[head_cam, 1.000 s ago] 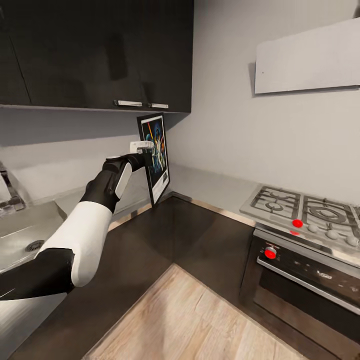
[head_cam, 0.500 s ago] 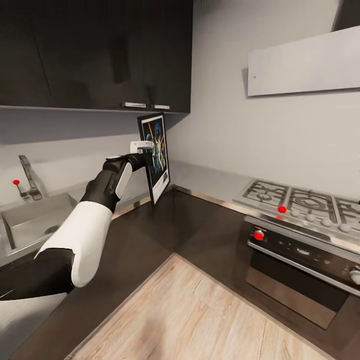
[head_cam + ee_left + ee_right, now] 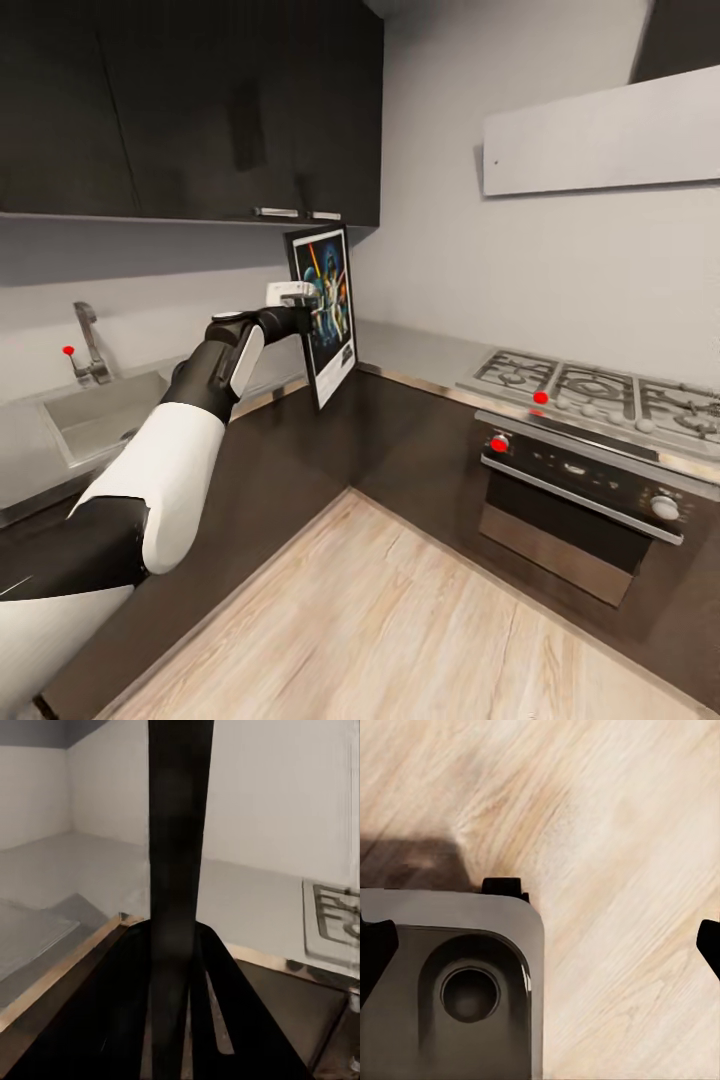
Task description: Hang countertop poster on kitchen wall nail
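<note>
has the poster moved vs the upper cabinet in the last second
Cannot tell: the poster, held in the left end effector, sits slightly nearer the cabinet corner, but the camera turned.

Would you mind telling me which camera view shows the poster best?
The head view: the poster is seen nearly whole, upright, held by the left gripper above the kitchen countertop. The left wrist view gives just its dark edge between the fingers. The right wrist view faces floor.

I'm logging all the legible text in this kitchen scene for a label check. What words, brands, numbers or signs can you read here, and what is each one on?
None can be read as it stands.
Poster, held upright in the left claw: dark lettering on the white band below the picture, too small and blurred to read.
Oven control panel: faint marks between the knobs, too small to read.
Red knobs on the hob: plain colour, no marking visible.
</note>
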You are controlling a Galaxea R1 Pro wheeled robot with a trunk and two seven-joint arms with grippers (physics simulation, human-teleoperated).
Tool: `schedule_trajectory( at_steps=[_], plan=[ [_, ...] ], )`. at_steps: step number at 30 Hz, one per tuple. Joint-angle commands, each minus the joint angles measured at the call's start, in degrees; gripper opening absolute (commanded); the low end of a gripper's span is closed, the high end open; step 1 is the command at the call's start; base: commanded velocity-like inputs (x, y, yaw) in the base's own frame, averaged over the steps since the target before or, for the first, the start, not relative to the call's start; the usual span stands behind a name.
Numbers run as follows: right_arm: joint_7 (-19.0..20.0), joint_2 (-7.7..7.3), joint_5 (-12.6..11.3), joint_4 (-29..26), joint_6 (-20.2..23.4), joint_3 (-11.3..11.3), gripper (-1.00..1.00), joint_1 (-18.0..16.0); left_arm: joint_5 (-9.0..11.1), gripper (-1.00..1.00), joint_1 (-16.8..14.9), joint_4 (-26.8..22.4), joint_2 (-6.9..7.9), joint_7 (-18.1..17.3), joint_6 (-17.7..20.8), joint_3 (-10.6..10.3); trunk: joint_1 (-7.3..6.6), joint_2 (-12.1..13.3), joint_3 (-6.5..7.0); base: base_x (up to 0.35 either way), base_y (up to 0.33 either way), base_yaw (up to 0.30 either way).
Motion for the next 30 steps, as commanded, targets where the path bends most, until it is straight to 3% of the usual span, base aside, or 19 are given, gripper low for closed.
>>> schedule_trajectory(
  at_steps=[1, 3, 7, 11, 12, 13, 15, 21, 24, 25, 27, 30],
  plan=[
    [0.0, -0.01, 0.0, 0.0, -0.2, 0.0, 1.0, -0.1, 0.0, -1.0, 0.0, 0.0, 0.0, -1.5, 0.3, 0.2, -0.04, 0.0, -0.06, -0.34, 0.0, 0.0],
    [0.0, -0.01, 0.0, 0.0, -0.2, 0.0, 1.0, -0.1, -0.1, -1.0, 0.0, 0.1, 0.02, -3.7, 0.4, 0.2, -0.04, 0.0, -0.06, -0.34, 0.0, 0.0],
    [-0.1, -0.57, 0.0, -0.7, -0.3, -0.1, 1.0, -0.3, -0.1, -1.0, 0.0, 0.3, 0.27, -11.5, 0.3, 0.3, -0.04, 0.0, -0.06, -0.34, 0.0, 0.0],
    [-0.1, -1.18, 0.0, -3.8, -0.2, -0.1, 1.0, -0.4, -0.2, -1.0, 0.1, 0.2, 0.63, -18.3, 0.2, 0.3, -0.04, 0.0, -0.06, -0.278, 0.0, 0.0],
    [-0.1, -1.18, 0.0, -3.8, -0.2, -0.1, 1.0, -0.4, -0.2, -1.0, 0.1, 0.2, 0.63, -18.3, 0.2, 0.3, -0.04, 0.0, -0.06, -0.177, 0.0, 0.0],
    [-0.1, -1.3, 0.0, -5.3, -0.2, -0.1, 1.0, -0.4, -0.3, -1.0, 0.1, 0.1, 0.77, -21.0, 0.1, 0.3, -0.04, 0.0, -0.06, -0.113, 0.0, 0.0],
    [-0.1, -1.45, 0.0, -8.8, -0.2, 0.0, 1.0, -0.4, -0.3, -1.0, 0.2, -0.1, 1.61, -26.6, 0.1, 0.3, -0.04, 0.0, -0.06, -0.059, 0.0, 0.0],
    [0.1, -1.68, 0.0, -15.7, 0.1, -0.1, 1.0, -0.5, -0.4, -1.0, 0.7, -0.3, 4.1, -35.1, 0.0, 0.3, -0.04, 0.0, -0.06, -0.021, 0.0, 0.0],
    [0.2, -1.74, 0.0, -20.0, 0.3, -0.1, 1.0, -0.5, -0.4, -1.0, 3.1, -2.9, 5.31, -38.4, -0.1, 0.2, -0.04, 0.0, -0.06, -0.005, 0.0, 0.0],
    [0.2, -1.74, 0.0, -20.7, 0.3, -0.1, 1.0, -0.5, -0.4, -1.0, 4.0, -4.1, 5.44, -38.7, -0.1, 0.2, -0.04, 0.0, -0.06, -0.003, 0.0, 0.0],
    [0.7, -1.9, -0.1, -24.6, 0.4, -0.1, 1.0, -0.5, -0.5, -1.0, 9.3, -11.0, 5.84, -39.6, 0.0, 0.2, -0.04, 0.0, -0.06, -0.001, 0.0, 0.0],
    [2.0, -2.12, -0.1, -27.0, 0.5, -0.1, 1.0, -0.4, -0.5, -1.0, 11.5, -13.5, 6.12, -39.8, 0.0, 0.2, -0.04, 0.0, -0.06, 0.0, 0.0, 0.0]
  ],
)
